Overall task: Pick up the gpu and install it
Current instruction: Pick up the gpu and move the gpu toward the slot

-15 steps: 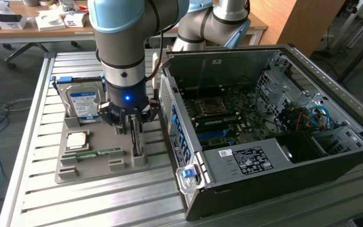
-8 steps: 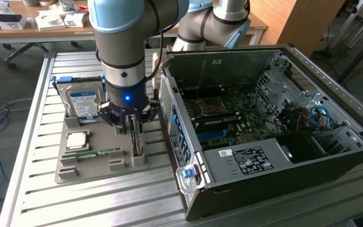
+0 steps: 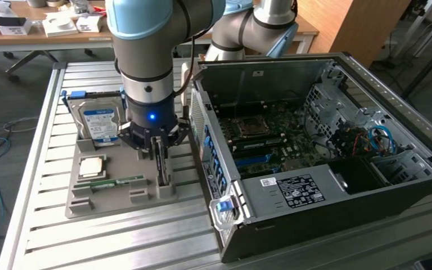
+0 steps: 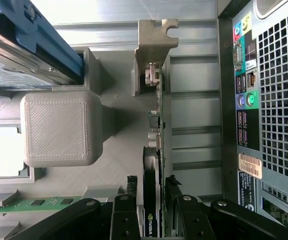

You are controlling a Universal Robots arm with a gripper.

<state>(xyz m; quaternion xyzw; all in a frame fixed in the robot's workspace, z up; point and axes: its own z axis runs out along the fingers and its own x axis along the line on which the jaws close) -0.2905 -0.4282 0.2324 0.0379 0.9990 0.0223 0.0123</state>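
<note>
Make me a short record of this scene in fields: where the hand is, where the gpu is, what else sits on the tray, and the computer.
hand: directly over the gpu, at the grey tray
gpu: standing on edge in a tray slot, not yet in the case
tray also holds: hard drive, processor chip, RAM stick
computer case: open, at the exterior view's right of the tray
</note>
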